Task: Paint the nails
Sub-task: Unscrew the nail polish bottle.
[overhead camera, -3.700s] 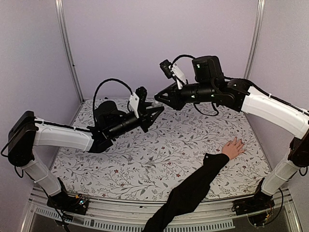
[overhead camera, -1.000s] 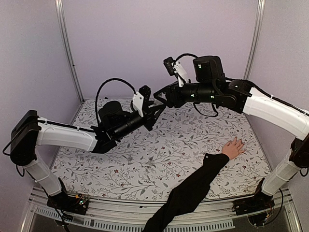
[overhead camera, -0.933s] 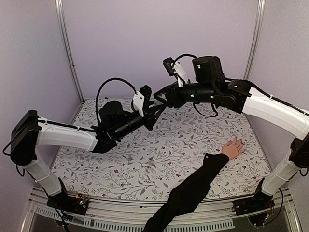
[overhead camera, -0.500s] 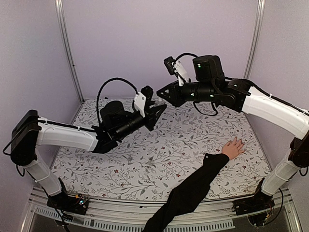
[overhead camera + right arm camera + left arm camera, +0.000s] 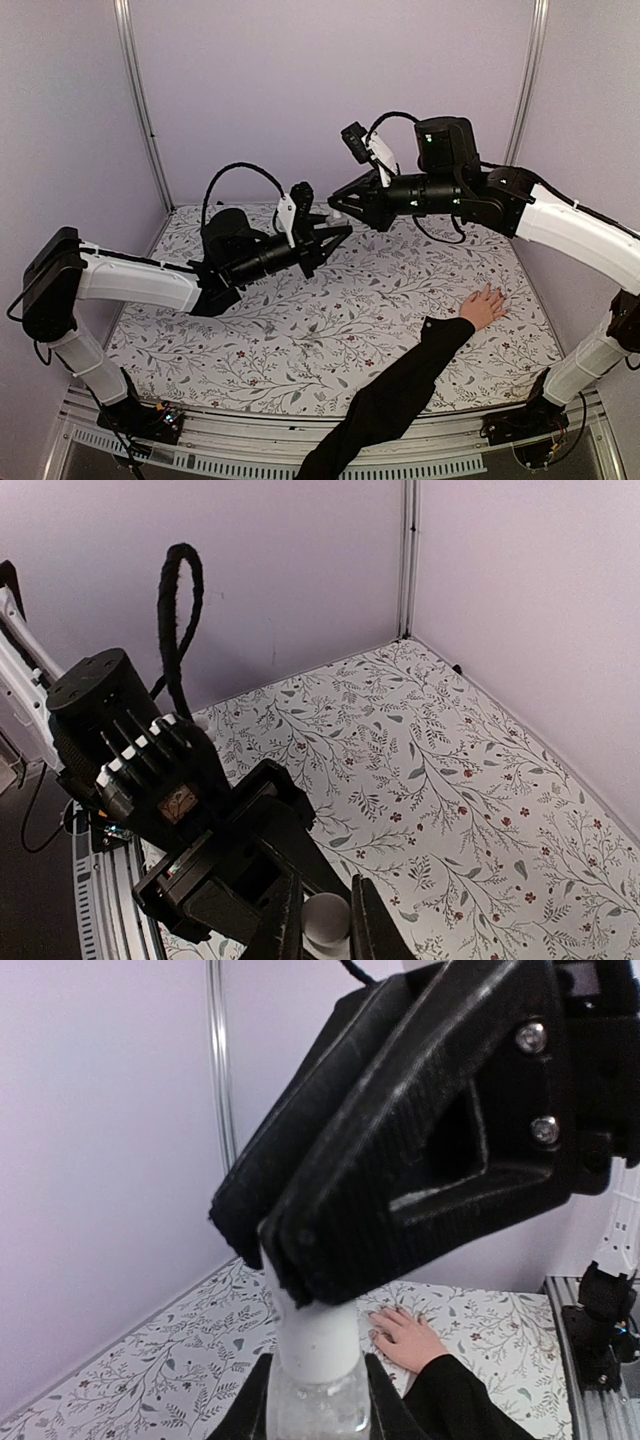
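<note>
One floral table (image 5: 300, 330). One black-sleeved hand (image 5: 483, 306) lies flat near its right edge. The left gripper (image 5: 335, 235) clamps one pale bottle (image 5: 318, 1410), its base cut off. The right gripper (image 5: 335, 205) pinches the white cap (image 5: 315, 1345). The nails (image 5: 492, 292) are too small to discern.

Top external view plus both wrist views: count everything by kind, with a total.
White-and-black robot arms: 2, left arm, right arm
Light-skinned human hand with long black sleeve: 1
Small clear bottle with white cap: 1
Floral-print table cover: 1
Total: 5
</note>
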{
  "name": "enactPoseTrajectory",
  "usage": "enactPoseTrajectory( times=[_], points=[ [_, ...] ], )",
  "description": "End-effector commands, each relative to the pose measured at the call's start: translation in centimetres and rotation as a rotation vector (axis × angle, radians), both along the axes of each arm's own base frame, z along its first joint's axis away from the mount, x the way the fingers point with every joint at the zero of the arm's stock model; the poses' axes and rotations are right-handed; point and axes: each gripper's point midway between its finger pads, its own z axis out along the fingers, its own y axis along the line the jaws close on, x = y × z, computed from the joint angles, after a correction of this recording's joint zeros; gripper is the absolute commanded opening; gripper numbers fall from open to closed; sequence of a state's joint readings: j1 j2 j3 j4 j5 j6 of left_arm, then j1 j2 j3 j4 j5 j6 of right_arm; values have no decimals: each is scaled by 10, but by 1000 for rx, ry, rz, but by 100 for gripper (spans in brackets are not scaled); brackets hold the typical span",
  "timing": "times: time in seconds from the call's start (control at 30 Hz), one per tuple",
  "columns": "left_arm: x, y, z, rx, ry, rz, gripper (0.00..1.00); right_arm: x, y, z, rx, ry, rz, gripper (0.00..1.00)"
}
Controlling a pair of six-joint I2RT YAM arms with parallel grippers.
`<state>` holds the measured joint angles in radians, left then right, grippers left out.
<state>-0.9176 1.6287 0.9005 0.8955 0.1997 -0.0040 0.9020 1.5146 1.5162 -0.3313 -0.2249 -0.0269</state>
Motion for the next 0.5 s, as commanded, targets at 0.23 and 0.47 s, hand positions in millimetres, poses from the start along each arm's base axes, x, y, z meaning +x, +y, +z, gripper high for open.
enactPoseTrajectory(
  times=[0.23,0.47],
  points=[
    [-90,1,43,-120,-126,-518,0,-51,1,14,16,-155,281,0],
    [-124,7,52,-128,-176,-716,0,-72,-1,18,37,-187,392,0]
  ],
)
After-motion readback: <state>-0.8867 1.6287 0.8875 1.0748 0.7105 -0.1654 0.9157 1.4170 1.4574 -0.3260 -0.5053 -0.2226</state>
